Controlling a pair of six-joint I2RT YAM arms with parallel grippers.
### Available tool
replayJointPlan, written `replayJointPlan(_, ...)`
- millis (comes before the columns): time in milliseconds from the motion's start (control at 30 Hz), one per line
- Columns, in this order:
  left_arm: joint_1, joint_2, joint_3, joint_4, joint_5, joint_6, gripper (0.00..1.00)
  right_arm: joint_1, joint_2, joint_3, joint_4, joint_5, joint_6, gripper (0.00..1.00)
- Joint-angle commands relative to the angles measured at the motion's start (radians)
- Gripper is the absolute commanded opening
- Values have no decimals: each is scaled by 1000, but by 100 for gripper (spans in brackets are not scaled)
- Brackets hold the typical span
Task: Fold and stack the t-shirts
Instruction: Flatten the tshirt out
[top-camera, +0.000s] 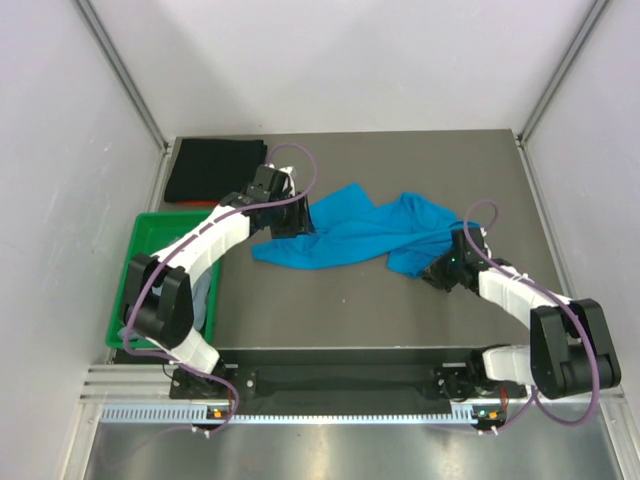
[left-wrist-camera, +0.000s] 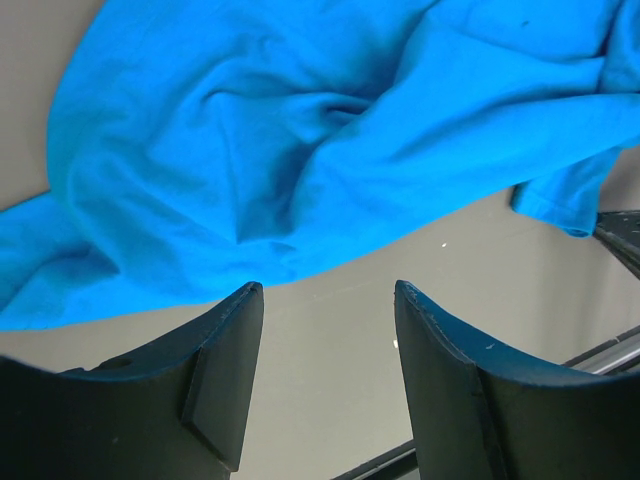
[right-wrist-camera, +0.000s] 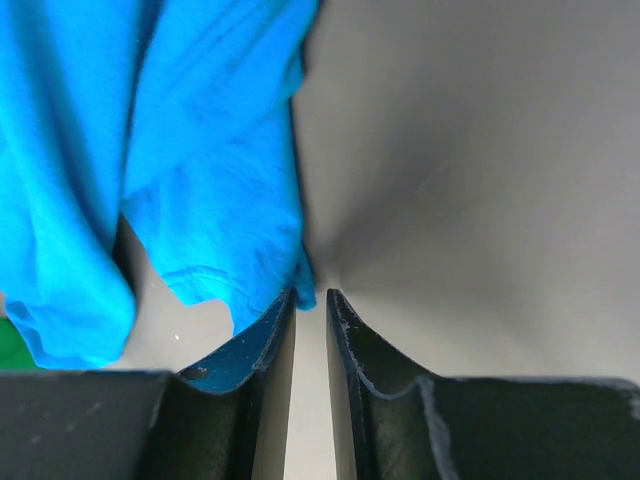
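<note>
Blue cloth, soft and rumpled, is the matter in hand: the blue t-shirt (top-camera: 345, 235) lies bunched in a long twist across the middle of the table (top-camera: 400, 160), nothing like flat. The black t-shirt (top-camera: 213, 168) sits folded at the back left corner, just behind the green bin (top-camera: 140, 250), so the step looks to be spreading the blue one out before any fold.

The left gripper (left-wrist-camera: 328, 335) hovers at the shirt's left end with its jaws wide apart and nothing between them; the cloth's edge lies just ahead of the fingertips. The right gripper (right-wrist-camera: 311, 305) is at the shirt's right end, jaws drawn almost together. A corner of the hem hangs right at its left fingertip, but the slit between the jaws seems to show bare table, so I cannot tell whether it pinches any cloth.

To do this well, the left gripper should come down on the near edge and take one layer at a hem or shoulder, not a thick wad of folds. The right needs a sure hold on a matching corner. Then both should lift a little and draw apart, letting the twist fall out. Pulling too low would drag the cloth and bunch it again.
</note>
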Motion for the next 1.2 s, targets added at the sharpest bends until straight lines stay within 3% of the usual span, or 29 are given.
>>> replayJointPlan(0, 7, -35, -14, 0, 5, 15, 60, 17, 21, 1, 52, 33, 13, 20)
replayJointPlan(433, 18, -53, -14, -4, 3, 15, 60, 78, 88, 19, 75, 44, 65, 21)
replayJointPlan(533, 19, -59, -14, -9, 0, 17, 60, 86, 100, 36, 43, 62, 61, 16)
replayJointPlan(567, 19, -61, -13, -12, -5, 21, 60, 86, 96, 36, 34, 68, 61, 9)
replayJointPlan(667, 21, -73, -9, -29, -26, 32, 60, 80, 53, 62, -35, 131, 35, 0)
replayJointPlan(967, 22, -128, 70, -175, -207, 136, 62, 26, -208, 352, -443, 370, -143, 0)
replayJointPlan(1167, 27, -170, 80, -253, -212, 147, 64, -66, -324, 580, -604, 437, -281, 0)
